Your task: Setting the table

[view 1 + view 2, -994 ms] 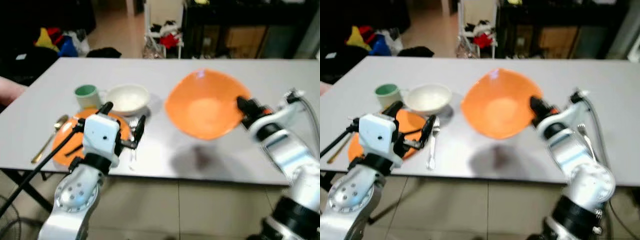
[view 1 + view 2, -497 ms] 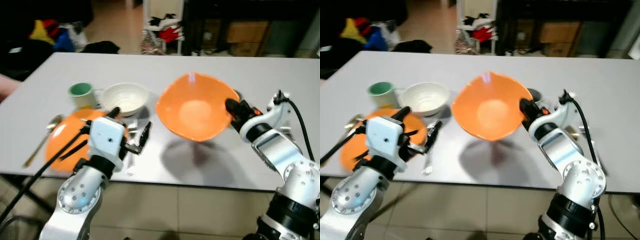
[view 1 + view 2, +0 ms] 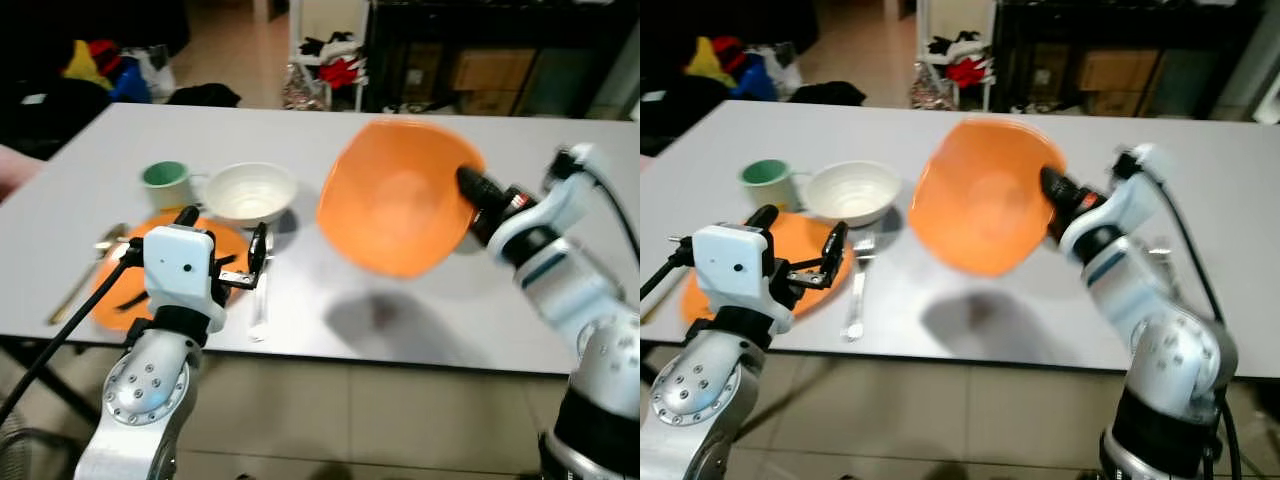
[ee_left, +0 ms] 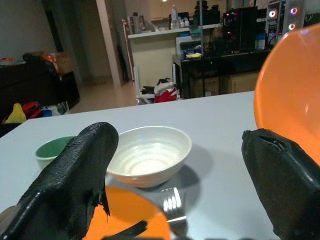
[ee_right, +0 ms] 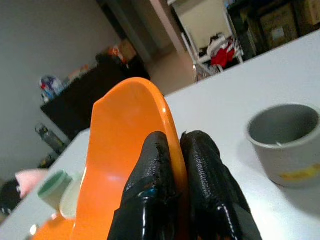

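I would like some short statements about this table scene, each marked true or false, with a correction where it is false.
1. The right gripper pinches the rim of the big orange plate and holds it above the table. True.
2. The left gripper is shut on the fork. False: its fingers are open and hold nothing; the fork lies on the table.
3. The green cup stands beside the white bowl. True.
4. The white bowl is stacked on the small orange plate. False: it stands on the table, behind the small orange plate.
5. A grey cup stands on the table. True.
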{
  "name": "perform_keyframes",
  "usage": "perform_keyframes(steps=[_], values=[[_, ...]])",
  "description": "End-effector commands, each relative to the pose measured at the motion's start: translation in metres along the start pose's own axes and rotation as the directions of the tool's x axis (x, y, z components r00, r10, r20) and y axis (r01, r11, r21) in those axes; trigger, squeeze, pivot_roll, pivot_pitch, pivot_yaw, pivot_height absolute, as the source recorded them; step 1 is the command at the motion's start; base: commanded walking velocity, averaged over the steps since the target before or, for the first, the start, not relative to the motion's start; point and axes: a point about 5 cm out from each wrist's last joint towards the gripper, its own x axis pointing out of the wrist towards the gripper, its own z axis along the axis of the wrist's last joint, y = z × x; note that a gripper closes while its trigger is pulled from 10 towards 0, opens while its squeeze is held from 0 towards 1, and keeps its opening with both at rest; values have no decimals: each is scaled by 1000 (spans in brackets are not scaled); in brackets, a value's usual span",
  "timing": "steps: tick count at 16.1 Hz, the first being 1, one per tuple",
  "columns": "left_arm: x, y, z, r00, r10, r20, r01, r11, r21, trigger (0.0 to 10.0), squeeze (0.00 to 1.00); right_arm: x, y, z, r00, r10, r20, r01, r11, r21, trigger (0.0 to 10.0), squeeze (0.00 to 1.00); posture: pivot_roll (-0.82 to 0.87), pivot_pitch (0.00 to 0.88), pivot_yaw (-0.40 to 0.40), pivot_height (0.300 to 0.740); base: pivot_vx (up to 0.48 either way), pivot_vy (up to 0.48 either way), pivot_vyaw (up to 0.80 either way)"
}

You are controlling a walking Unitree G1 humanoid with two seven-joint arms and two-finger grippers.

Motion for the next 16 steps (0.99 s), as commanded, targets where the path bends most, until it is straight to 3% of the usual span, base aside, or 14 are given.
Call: perform_keyframes(steps=[1, 13, 16], values=[[0, -1, -4, 1000, 3, -18, -3, 1000, 4, 10000, 0, -4, 0, 2, 1000, 14, 4, -13, 1000, -11, 10000, 0, -108, 14, 20, 740, 0, -390, 0], [0, -3, -4, 1000, -18, -16, 19, 999, 33, 10000, 0, -10, -3, -3, 1000, 28, 1, -28, 994, 109, 10000, 0, -113, 6, 31, 740, 0, -385, 0], [2, 1, -3, 1000, 0, -11, 0, 1000, 13, 10000, 0, -11, -7, -1, 1000, 0, 21, -3, 990, 143, 10000, 0, -111, 8, 35, 740, 0, 0, 0]])
